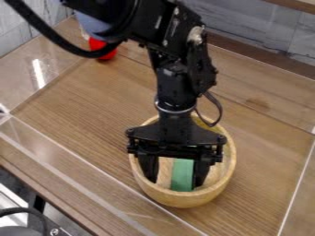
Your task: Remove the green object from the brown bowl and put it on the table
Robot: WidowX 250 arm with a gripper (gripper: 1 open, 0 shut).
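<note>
Claw [176, 166] points straight down into the bowl [150, 187], jaws spread as wide as they go, one finger each side of the green bar [183, 175]. Nothing is held: the bar shows between the fingers with a gap on the left side only. Finger tips are below the rim; whether they touch the bowl floor I cannot tell.

Bar lies inside the bowl, slanted, its upper end under the claw body, its lower end toward the near rim. Bowl sits on the table [87, 111] toward the near right corner, just inside the clear wall [37, 152] along the near edge.

Step in hand (my reading): lined up for the grasp, pinch not yet made. Next move calls for shutting the jaws across the bar's narrow width, then a straight lift clear of the rim before any sideways travel. Risk: the bar is thin and flat, so it may slip or tip out of the pinch; the fingers stand close to the bowl wall and could drag the bowl if the lift is not vertical.

Around: a red toy [103, 44] near the far left corner, partly hidden behind the arm [172, 64], well apart from the bowl (not in the way). Open tabletop left of the bowl gives room for the put-down; the acrylic walls hem in the near and right sides.
</note>
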